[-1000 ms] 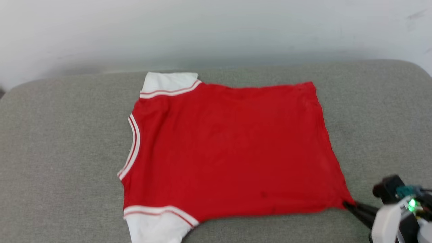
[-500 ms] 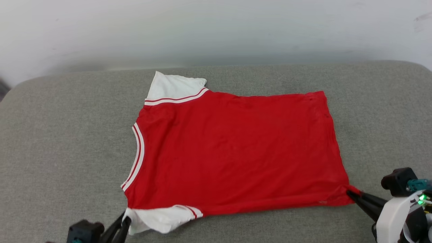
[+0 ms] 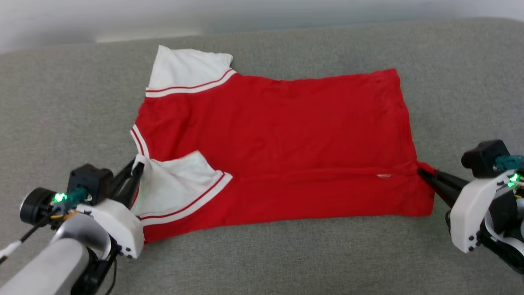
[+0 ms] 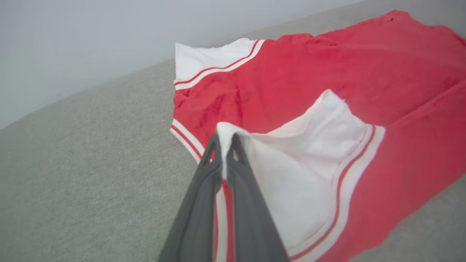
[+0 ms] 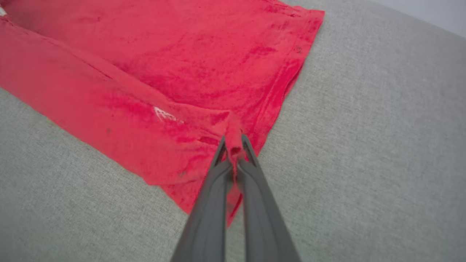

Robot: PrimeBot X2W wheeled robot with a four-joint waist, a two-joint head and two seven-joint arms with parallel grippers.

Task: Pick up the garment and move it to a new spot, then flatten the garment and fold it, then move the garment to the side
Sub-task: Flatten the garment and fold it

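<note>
**Head view: the garment (image 3: 286,131) pinched at both ends**

The garment lies spread across the middle of a grey upholstered surface (image 3: 61,102), with the collar (image 3: 137,141) to the left and the hem (image 3: 403,123) to the right. Its red body is mostly flat. The far sleeve (image 3: 186,67), white with striped trim, lies out flat at the far left corner. The near sleeve (image 3: 176,184) is turned over onto the red body, its striped band running diagonally. A long strip of the near side is doubled over along a crease that runs from that sleeve to the right edge. A small white mark (image 3: 384,176) shows on that strip near its right end.

The left hand (image 3: 138,166) is at the near left, its dark fingers closed tight on the tip of the near sleeve, just beside the collar trim. In the left wrist view the two fingers (image 4: 204,189) meet with a fold of white cloth squeezed between their tips. That fold stands up a little from the red fabric.

The right hand (image 3: 421,173) is at the right edge, closed on the corner where the crease meets the hem. In the right wrist view a small bunch of red cloth is nipped between the fingertips (image 5: 218,153), and the fabric puckers toward them. A pale wall (image 3: 82,16) stands beyond the far edge of the surface.
</note>
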